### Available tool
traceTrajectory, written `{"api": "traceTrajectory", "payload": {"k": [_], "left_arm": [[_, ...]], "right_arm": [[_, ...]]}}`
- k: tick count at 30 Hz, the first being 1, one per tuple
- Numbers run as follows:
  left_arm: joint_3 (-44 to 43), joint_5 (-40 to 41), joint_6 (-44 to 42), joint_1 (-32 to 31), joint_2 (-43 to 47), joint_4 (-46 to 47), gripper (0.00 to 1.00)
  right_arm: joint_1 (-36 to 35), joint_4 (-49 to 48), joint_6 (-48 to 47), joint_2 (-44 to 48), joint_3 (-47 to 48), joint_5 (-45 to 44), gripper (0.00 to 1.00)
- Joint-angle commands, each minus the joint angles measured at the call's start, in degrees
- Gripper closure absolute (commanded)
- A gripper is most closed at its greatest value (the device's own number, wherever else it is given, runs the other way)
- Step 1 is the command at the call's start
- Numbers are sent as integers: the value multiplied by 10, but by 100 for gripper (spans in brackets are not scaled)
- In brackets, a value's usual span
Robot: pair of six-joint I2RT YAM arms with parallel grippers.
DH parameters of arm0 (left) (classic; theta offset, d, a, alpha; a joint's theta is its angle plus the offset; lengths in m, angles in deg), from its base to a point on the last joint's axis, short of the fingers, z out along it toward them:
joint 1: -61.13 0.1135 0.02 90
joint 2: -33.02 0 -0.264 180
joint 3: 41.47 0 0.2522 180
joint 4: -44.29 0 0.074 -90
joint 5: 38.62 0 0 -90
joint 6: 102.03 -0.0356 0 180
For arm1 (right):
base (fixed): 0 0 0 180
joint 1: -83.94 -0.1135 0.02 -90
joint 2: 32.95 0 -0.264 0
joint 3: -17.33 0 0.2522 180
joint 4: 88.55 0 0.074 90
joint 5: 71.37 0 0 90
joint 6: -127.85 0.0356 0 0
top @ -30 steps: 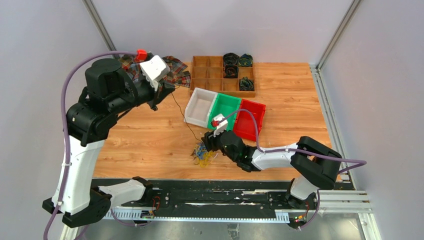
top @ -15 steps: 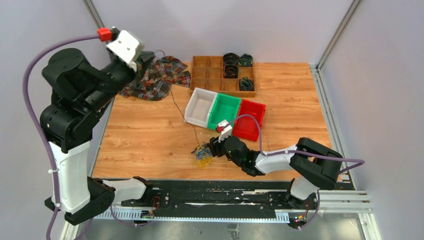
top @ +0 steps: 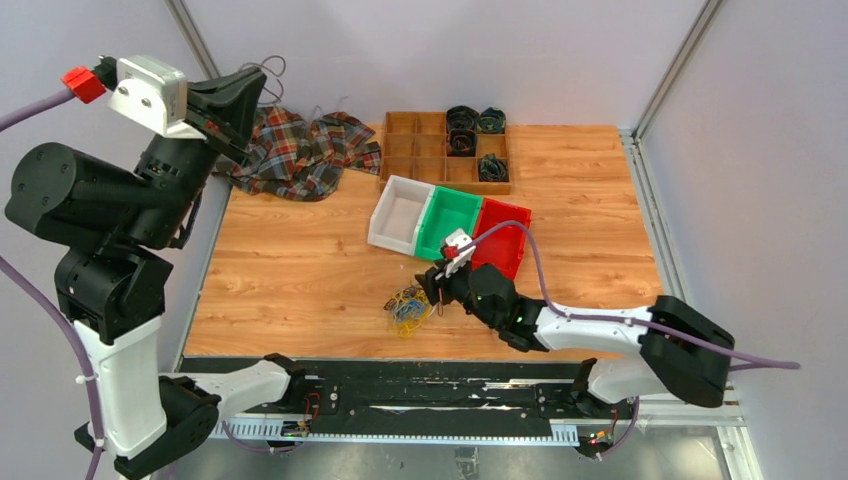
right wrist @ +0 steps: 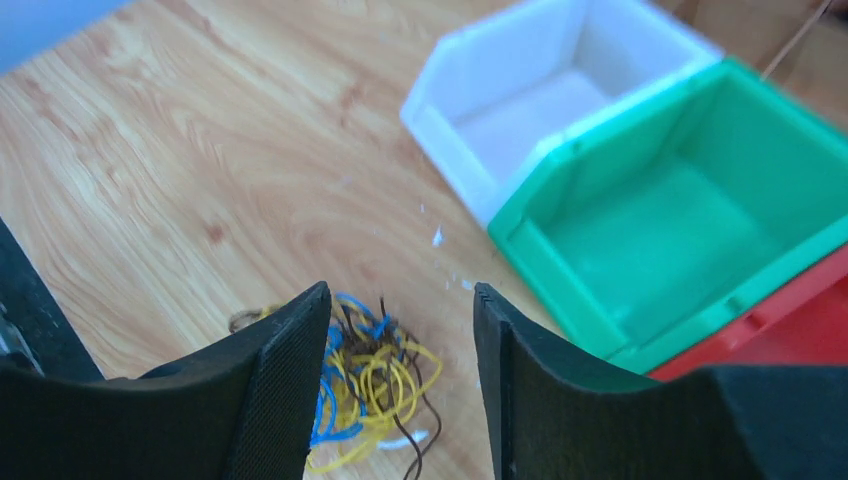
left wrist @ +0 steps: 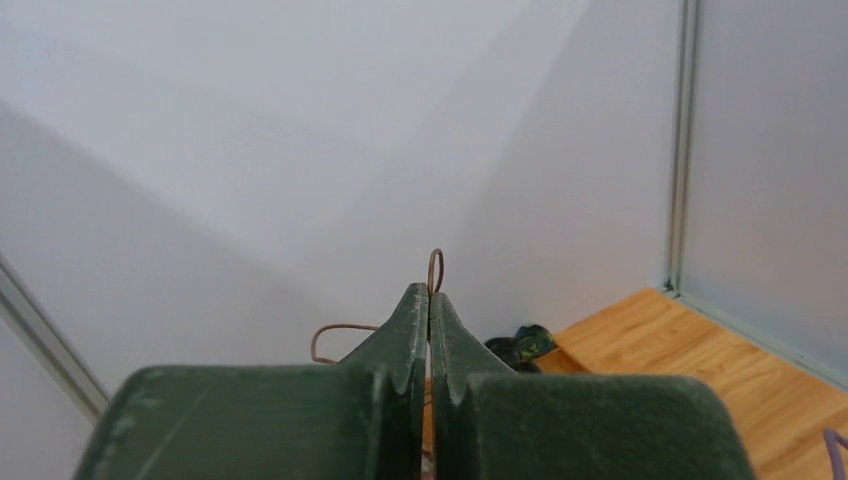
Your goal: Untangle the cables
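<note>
Just ahead of the right gripper [right wrist: 400, 292] lie the cables [right wrist: 368, 385]

gripper [right wrist: 400, 300] parted above cables [right wrist: 365, 385], bins [right wrist: 640, 240] beyond

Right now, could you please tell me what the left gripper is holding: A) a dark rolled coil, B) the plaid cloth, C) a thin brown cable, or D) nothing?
C: in the left wrist view the left gripper is shut on a thin brown cable that loops out past its fingertips.
</note>
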Motion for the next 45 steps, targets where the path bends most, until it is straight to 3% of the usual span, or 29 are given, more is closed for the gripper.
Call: {"api": "traceTrajectory", "payload": {"k": [1, 12, 17, 24, 29, 32, 35, 45], "left_arm": [[57, -37, 38, -2, 9, 5, 100], [127, -150, 91, -2, 14, -7, 100], [139, -171, 95, -2, 8, -7, 100], [161, -166, 88, -2, -23, -25, 100], [181, -135, 67, -2, -42, -4, 100], [198, -112, 53, -2, -51, 16, 100], [207, -102, 47, -2, -65, 24, 100], [257, -100, 16, -2, -95, 45, 100]], "right_arm": [[-8, 59, -63, 53, 69, 4, 43], [-3, 128, -113, -18, 258, 107, 39], [3, 161, -124, -49, 311, 105, 41], [46, 163, -112, -43, 305, 90, 41], [87, 180, -84, -38, 292, 127, 39], [105, 192, -61, -19, 270, 124, 26], [121, 198, -44, 1, 242, 111, 24], [168, 254, -21, 67, 170, -92, 23]]}}
